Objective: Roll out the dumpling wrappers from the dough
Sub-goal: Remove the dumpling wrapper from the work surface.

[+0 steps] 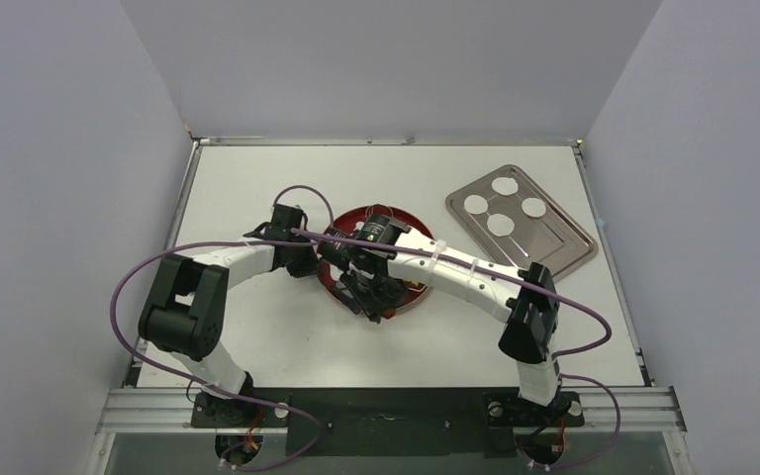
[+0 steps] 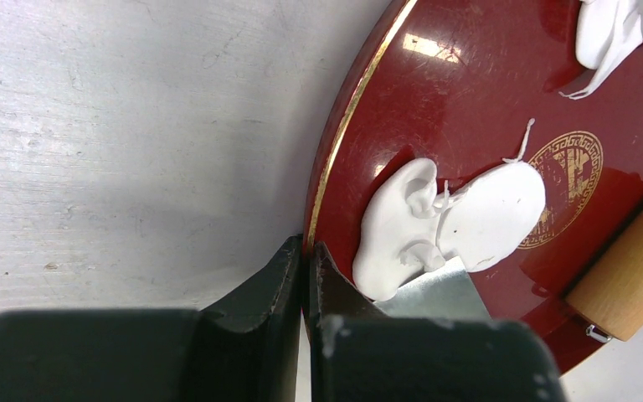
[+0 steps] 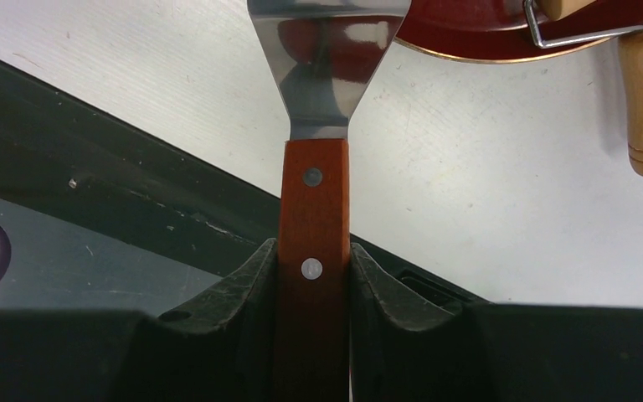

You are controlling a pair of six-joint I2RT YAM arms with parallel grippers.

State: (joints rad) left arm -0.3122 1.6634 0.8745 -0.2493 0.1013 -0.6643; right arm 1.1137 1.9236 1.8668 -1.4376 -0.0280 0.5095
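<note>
Top external: both arms bowed inward above dough on red plate

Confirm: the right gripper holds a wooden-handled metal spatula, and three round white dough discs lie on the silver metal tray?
No: four round white dough discs, not three, lie on the silver metal tray, as the top external view shows. The rest is right.

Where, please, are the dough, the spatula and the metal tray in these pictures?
dough (image 2: 481, 218), left wrist view, its flattened part.
spatula (image 3: 314, 209), right wrist view, wooden handle.
metal tray (image 1: 559, 245), top view, bare near corner.
</note>
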